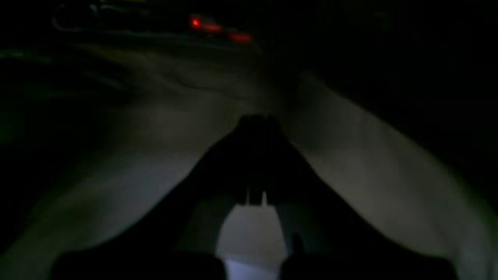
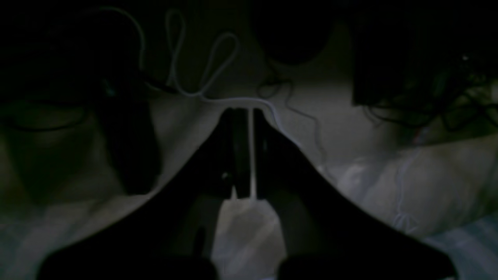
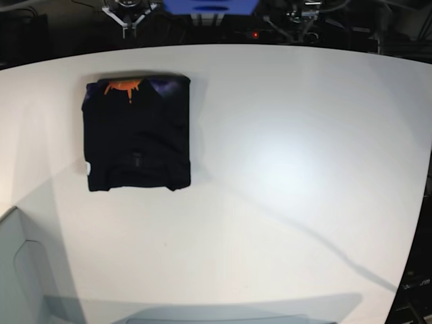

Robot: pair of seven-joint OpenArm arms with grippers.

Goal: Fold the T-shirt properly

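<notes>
The black T-shirt (image 3: pixel 137 133) lies folded into a compact rectangle on the white desk (image 3: pixel 283 175), orange print at its far edge. The left gripper (image 1: pixel 255 120) and right gripper (image 2: pixel 241 112) are both closed, holding nothing.

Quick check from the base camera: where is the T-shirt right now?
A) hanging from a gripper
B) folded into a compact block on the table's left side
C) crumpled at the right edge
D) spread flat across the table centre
B: the T-shirt lies as a neat folded rectangle on the left part of the table, with no gripper near it.
</notes>
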